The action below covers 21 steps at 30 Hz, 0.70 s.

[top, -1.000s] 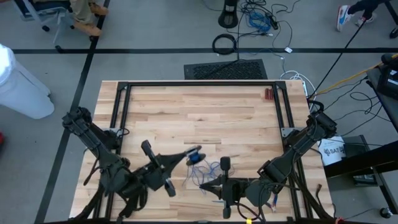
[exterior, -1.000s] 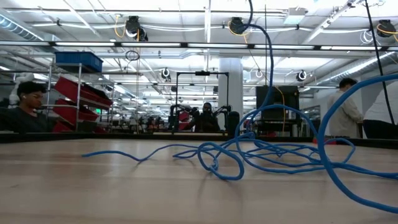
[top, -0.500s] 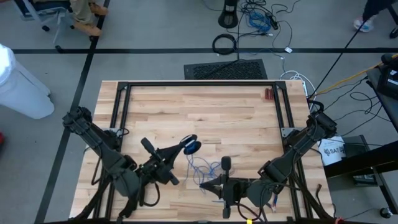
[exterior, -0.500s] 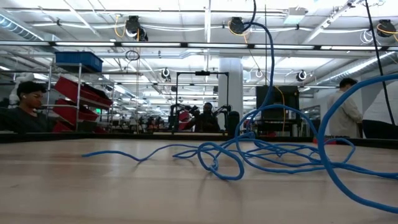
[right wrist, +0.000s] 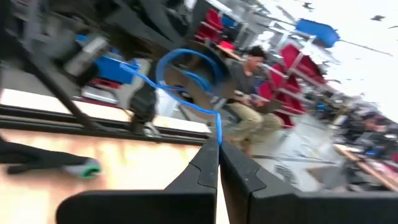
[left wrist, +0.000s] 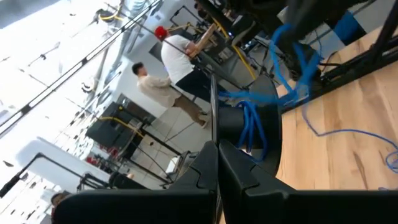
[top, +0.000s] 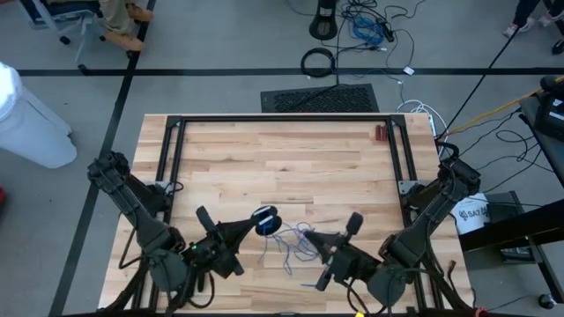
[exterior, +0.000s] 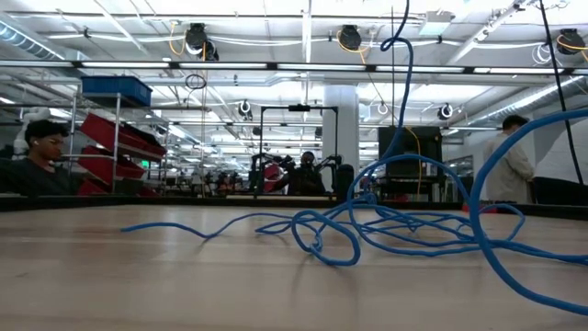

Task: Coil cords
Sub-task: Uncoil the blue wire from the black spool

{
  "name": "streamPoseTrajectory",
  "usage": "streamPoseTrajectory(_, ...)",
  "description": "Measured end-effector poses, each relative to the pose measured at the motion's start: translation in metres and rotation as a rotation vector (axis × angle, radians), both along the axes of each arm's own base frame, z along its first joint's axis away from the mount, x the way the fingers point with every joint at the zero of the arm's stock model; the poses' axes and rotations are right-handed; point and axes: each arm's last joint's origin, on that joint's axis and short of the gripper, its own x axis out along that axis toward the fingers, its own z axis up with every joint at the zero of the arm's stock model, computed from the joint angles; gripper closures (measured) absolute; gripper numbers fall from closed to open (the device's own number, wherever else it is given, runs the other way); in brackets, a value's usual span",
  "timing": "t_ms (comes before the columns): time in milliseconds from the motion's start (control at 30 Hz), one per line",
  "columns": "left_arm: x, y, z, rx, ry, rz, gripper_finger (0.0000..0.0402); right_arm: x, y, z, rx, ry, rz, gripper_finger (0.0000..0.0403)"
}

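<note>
The left pincer [top: 249, 223] is closed on the rim of a black spool of the blue cord [top: 284, 236]. The loops already wound sit right at its tips on this spool, held well above the tabletop [top: 282, 158]. I judge it is held up like this so that the finished turns stay together while more cord is added.

The right pincer [top: 319, 244] is also closed. In its wrist view one strand of the cord [right wrist: 214, 127] goes in between the two fingers and rises from them in a loop toward the other arm. So this pincer grips the free part of the cord, probably to guide it and keep it tight for the next turn.

Between the two pincers, and just in front of them, the loose rest of the cord lies in tangled loops on the wood. The low view shows these loops [exterior: 367, 230] lying flat, with one strand climbing up out of the picture.

No box, tray or other container is seen on the tabletop, so the cord lies in nothing. Much of the cord is not coiled yet.
</note>
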Motion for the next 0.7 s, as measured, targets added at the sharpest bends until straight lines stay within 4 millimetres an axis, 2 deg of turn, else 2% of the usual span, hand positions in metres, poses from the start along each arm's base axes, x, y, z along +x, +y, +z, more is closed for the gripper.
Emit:
streamPoseTrajectory(400,-0.013,-0.014,0.0,0.032,0.019,-0.063,0.04,-0.011,0.004,0.001,-0.099,0.033,-0.146,0.0403)
streamPoseTrajectory(700,-0.019,-0.024,0.009,0.001,-0.002,-0.239,0.04,-0.009,-0.002,-0.007,-0.124,0.054,-0.17,0.0403)
